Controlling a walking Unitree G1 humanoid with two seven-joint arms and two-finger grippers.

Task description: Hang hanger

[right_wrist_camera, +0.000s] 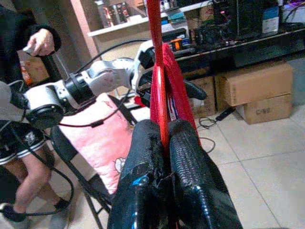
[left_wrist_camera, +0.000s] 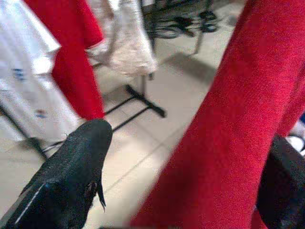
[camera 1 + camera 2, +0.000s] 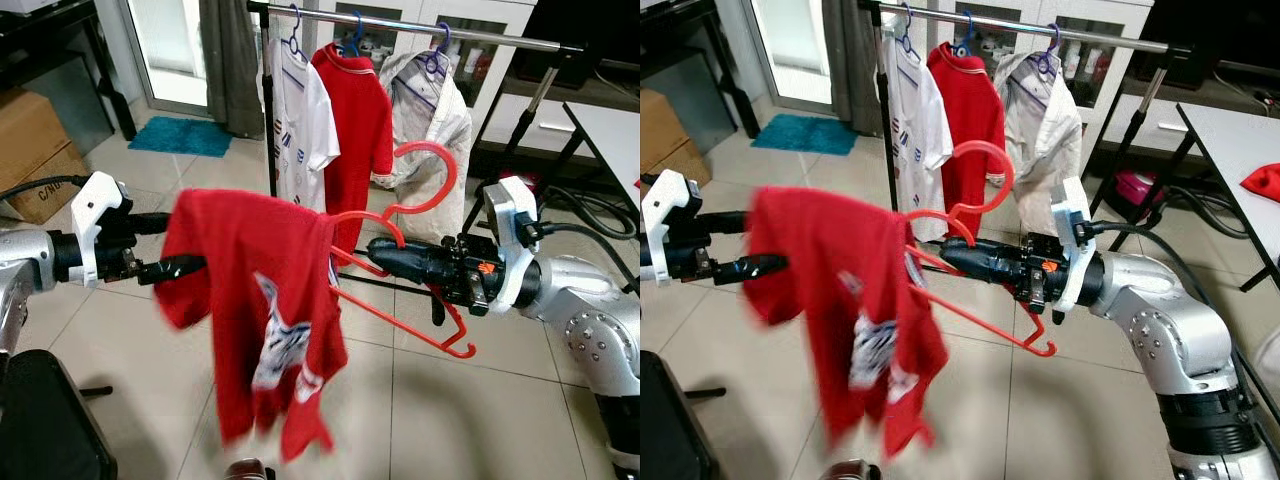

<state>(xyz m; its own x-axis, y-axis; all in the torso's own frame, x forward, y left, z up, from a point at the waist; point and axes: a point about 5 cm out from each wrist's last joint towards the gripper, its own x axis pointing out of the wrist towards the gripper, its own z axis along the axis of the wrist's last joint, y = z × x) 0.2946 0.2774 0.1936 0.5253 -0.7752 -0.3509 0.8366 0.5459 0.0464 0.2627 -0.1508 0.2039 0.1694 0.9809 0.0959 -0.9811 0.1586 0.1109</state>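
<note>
Left gripper (image 3: pixel 185 266): at the left, held out level; its two black fingers stand apart, with a sleeve fold of the soft red jersey T-shirt with a white print (image 3: pixel 255 300) between them.
Red T-shirt: hangs in mid-air between the two arms, draped off one arm of the hanger; its lower hem is blurred.
Red plastic hanger (image 3: pixel 400 280): in front of the robot, short of the rail; its hook (image 3: pixel 430 180) points up and toward the rack.
Right gripper (image 3: pixel 385 258): at the right, fingers pressed together on the hanger's thin bar near the neck.
Handling: the hanger looks light and stiff but thin and smooth, so it may twist in a pinch; the limp shirt loads it on one side. Holding near the neck, as now, seems best for steering the hook.
Chrome clothes rail (image 3: pixel 420 28): behind, already carrying a white shirt (image 3: pixel 300 125), a red shirt (image 3: pixel 355 120) and a cream jacket (image 3: pixel 430 120).
Hard to tell: the hanger's far arm is buried in cloth, so how securely the shirt sits cannot be judged.
</note>
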